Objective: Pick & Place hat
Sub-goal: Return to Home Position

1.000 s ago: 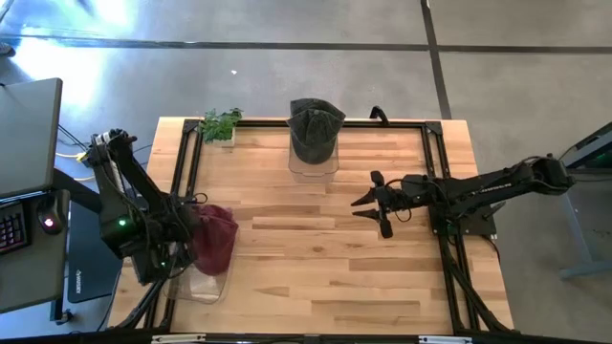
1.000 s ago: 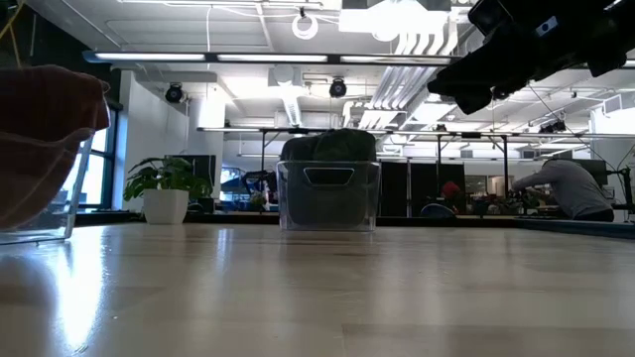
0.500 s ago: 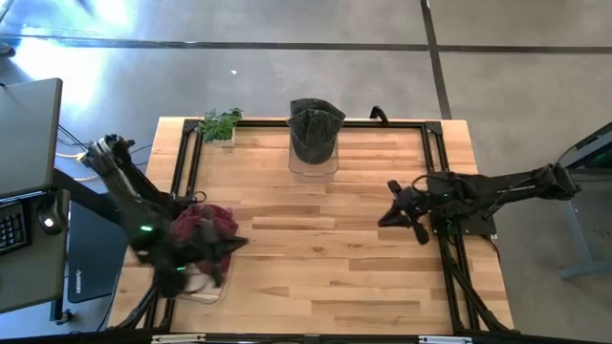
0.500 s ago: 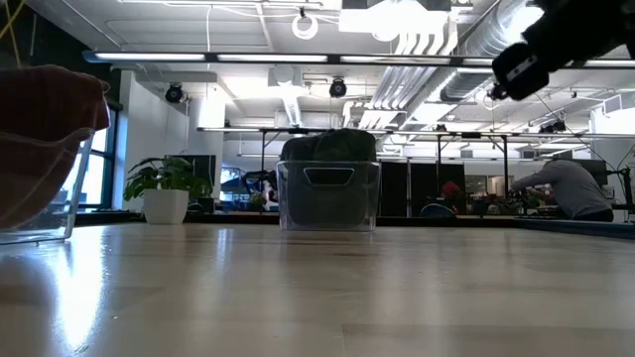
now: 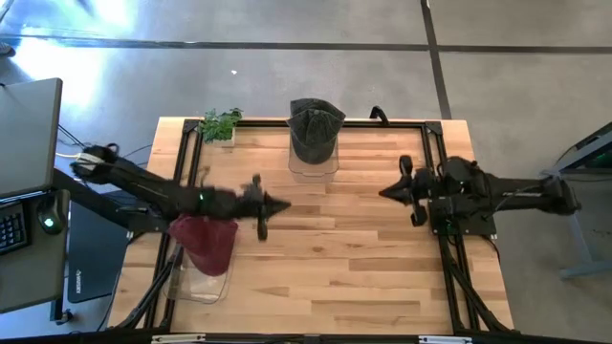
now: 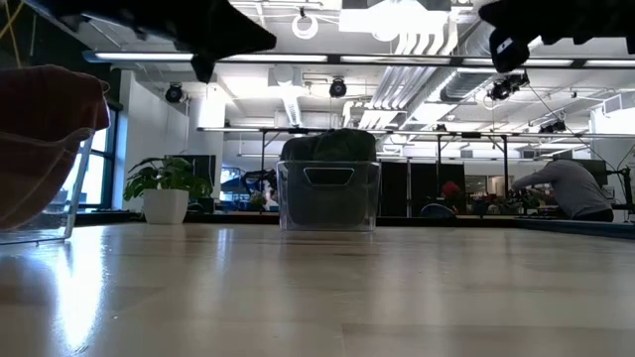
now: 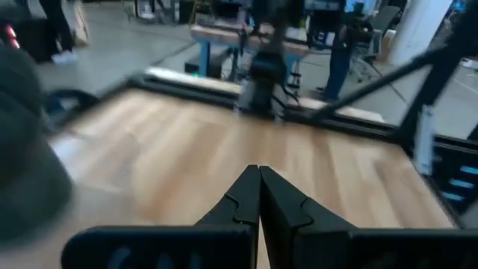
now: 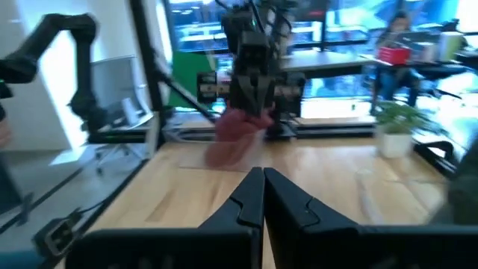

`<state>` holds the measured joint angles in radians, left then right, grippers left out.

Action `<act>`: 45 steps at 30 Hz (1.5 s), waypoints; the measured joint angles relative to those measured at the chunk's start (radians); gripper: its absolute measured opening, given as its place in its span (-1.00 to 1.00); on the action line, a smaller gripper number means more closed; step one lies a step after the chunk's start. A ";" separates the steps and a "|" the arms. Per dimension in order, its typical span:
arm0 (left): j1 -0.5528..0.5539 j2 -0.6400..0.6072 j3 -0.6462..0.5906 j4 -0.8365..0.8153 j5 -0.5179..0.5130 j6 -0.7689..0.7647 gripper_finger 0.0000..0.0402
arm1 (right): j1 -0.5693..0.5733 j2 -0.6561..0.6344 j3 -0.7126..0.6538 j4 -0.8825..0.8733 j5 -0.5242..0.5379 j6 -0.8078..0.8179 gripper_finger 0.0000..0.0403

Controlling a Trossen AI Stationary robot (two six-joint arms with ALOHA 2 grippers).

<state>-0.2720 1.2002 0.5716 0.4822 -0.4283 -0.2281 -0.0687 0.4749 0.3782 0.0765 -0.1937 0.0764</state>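
A dark red hat (image 5: 206,244) lies in a clear bin (image 5: 203,284) at the table's left near side; it also shows in the low view (image 6: 45,139) and the right wrist view (image 8: 237,133). A dark green hat (image 5: 314,132) fills a second clear bin (image 6: 327,198) at the far edge. My left gripper (image 5: 285,204) is shut and empty, held above the table right of the red hat's bin (image 7: 259,172). My right gripper (image 5: 384,193) is also shut and empty, near the table's right edge (image 8: 263,173).
A small potted plant (image 5: 222,124) stands at the far left corner. A black frame (image 5: 435,153) runs along the table's edges. Bare wood (image 5: 325,258) lies between the two arms. People (image 6: 571,188) sit in the room behind the table.
My left arm has swung away from the red hat's bin and now reaches toward the table's middle, pointing right. The red hat stays in its bin. My right arm has drawn back toward the table's right edge.
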 joint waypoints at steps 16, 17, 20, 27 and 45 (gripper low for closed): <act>0.297 -0.779 0.002 -0.754 0.152 0.104 -1.00 | -0.279 -0.164 0.000 -0.209 -0.156 0.002 -1.00; 0.292 -0.825 0.002 -0.797 0.144 0.107 -1.00 | -0.279 -0.178 0.000 -0.216 -0.169 0.002 -1.00; 0.269 -0.940 -0.039 -0.845 0.092 0.108 -1.00 | -0.278 -0.230 -0.030 -0.183 -0.175 0.014 -1.00; 0.227 -1.124 -0.288 -0.666 0.103 0.127 -1.00 | -0.278 -0.356 -0.292 0.209 -0.284 0.218 -1.00; 0.200 -1.195 -0.472 -0.626 0.188 0.167 -1.00 | -0.277 -0.471 -0.368 0.104 -0.181 0.212 -1.00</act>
<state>-0.0723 0.0053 0.0992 -0.1440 -0.2401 -0.0607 -0.3459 0.0036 0.0106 0.1810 -0.3749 0.2881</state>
